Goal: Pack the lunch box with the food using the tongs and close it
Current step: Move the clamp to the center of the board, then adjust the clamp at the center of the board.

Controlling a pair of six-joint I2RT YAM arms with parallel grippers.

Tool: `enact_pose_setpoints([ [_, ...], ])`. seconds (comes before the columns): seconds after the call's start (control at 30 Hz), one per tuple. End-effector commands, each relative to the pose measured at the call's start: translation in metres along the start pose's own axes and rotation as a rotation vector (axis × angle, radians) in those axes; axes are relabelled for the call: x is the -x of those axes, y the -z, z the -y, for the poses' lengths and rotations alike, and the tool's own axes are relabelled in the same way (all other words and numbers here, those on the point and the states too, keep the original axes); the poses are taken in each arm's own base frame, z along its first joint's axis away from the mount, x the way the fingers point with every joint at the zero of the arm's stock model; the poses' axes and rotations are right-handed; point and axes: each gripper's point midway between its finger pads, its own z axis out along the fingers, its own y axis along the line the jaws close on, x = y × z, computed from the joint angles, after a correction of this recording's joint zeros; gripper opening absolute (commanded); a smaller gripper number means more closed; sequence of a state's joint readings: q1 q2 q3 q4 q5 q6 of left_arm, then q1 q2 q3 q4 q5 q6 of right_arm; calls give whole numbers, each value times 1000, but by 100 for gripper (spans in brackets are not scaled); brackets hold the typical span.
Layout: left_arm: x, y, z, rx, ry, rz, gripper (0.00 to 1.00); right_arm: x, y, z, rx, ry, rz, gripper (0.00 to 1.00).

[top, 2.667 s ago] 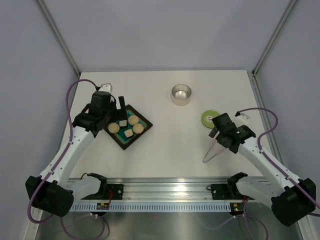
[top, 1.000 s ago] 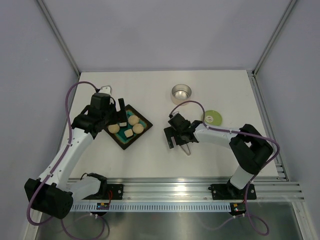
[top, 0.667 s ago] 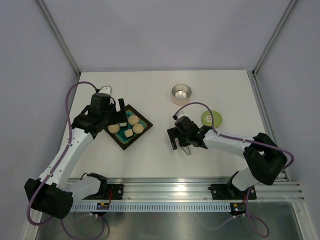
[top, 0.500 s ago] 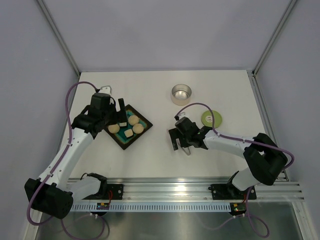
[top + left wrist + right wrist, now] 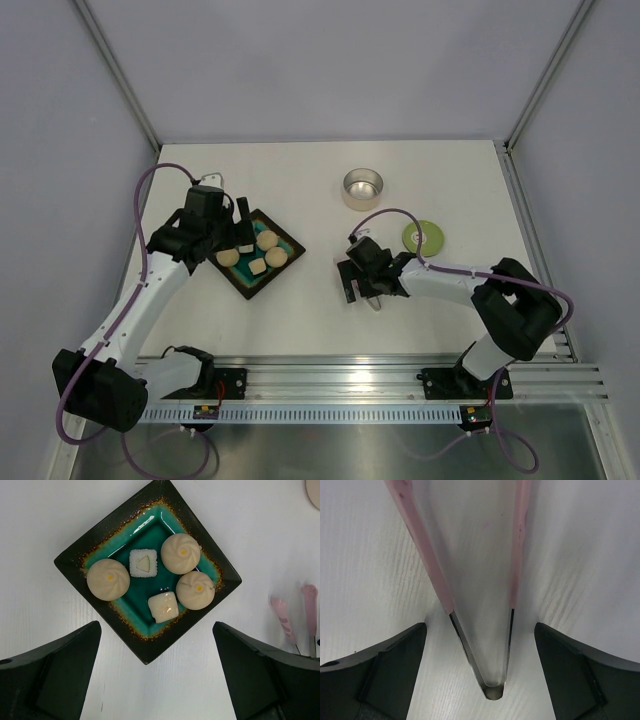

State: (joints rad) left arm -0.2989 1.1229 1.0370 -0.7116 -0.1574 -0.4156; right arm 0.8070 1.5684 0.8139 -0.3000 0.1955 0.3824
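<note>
Right hand swung mid-table, spread astride tongs (ungripped); left hand released above tray.

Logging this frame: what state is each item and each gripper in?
steel lunch box: upright, uncovered, no food seen inside.
green lid: off, flat on the table.
pink tongs: lying on the table, not gripped.
tray: holds three dumplings and two cubes.
left gripper: open, above the tray.
right gripper: open, fingers either side of the tongs' hinge end.
</note>
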Motion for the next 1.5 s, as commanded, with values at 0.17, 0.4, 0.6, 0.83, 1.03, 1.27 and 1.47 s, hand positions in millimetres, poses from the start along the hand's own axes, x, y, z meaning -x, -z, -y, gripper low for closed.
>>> enact_pose_setpoints([
  [0.17,14,5,3,-7,18,44,99,18,-10,-12,15,-10,23,85],
  [0.4,13,4,3,-10,20,43,99,21,-11,-17,36,-4,27,73],
  [0.6,12,4,3,-7,21,41,99,25,-9,-22,59,2,25,58],
  [0.83,11,3,2,-5,19,40,99,26,-8,-26,75,-4,23,51],
  [1.03,12,3,2,-6,20,43,99,30,0,-29,85,-8,14,22],
  [1.27,16,6,0,7,17,52,99,60,40,-44,153,24,35,18],
  [1.47,22,12,0,6,22,75,99,76,71,-66,253,108,-45,19],
])
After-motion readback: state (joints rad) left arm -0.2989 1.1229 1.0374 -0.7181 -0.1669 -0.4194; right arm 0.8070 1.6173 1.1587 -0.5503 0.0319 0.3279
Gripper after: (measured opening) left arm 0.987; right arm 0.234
